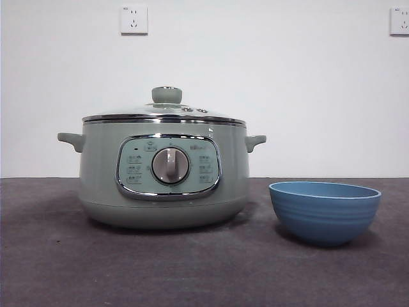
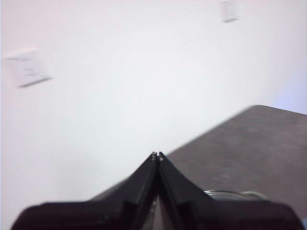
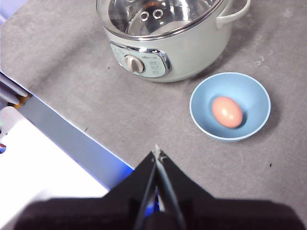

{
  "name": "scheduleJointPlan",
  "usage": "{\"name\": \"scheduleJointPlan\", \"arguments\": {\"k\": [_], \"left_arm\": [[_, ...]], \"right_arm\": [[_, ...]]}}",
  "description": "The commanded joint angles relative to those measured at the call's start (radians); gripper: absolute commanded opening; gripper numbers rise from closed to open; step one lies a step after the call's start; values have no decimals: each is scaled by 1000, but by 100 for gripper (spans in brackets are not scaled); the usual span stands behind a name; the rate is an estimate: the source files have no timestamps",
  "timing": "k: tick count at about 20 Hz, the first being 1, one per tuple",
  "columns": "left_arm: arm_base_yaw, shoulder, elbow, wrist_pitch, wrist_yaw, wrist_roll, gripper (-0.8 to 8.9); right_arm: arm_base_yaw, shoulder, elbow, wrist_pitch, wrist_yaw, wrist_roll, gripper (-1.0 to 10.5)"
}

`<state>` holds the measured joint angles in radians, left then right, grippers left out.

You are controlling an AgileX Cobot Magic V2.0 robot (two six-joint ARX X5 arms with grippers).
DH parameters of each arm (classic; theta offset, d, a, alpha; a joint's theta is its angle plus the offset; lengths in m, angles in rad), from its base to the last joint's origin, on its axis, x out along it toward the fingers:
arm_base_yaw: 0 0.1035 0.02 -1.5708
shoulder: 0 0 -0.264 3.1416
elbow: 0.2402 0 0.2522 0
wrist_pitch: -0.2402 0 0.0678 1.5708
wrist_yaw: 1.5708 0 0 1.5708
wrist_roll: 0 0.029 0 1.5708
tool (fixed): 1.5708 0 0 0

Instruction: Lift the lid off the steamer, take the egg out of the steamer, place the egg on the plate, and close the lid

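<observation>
The pale green steamer (image 1: 163, 176) stands on the grey table with the glass lid (image 1: 163, 114) sitting on it, green knob on top. It also shows in the right wrist view (image 3: 170, 45) with the lid (image 3: 158, 17) on. The blue plate (image 1: 324, 211) stands right of the steamer. The right wrist view shows the plate (image 3: 229, 106) with a brown egg (image 3: 227, 111) lying in it. My right gripper (image 3: 156, 152) is shut and empty, high above the table's near edge. My left gripper (image 2: 157, 155) is shut and empty, raised, facing the wall. Neither arm shows in the front view.
Two wall sockets (image 1: 133, 19) sit on the white wall behind. The table's near edge with a blue strip (image 3: 72, 139) shows in the right wrist view.
</observation>
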<state>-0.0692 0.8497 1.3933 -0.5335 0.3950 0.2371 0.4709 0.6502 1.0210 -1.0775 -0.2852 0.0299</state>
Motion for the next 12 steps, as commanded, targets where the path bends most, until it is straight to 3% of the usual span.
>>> {"name": "scheduleJointPlan", "arguments": {"k": [1, 4, 8, 12], "left_arm": [[75, -140, -239, 134, -10, 14, -4], [135, -302, -511, 278, -26, -1, -4], [191, -502, -847, 422, -34, -87, -4], [205, -652, -1093, 528, -142, -160, -4]], "right_arm": [[1, 0, 3, 4, 3, 5, 1], [1, 0, 3, 3, 3, 5, 1], [1, 0, 3, 3, 3, 5, 1], [1, 0, 3, 3, 3, 5, 1]]}}
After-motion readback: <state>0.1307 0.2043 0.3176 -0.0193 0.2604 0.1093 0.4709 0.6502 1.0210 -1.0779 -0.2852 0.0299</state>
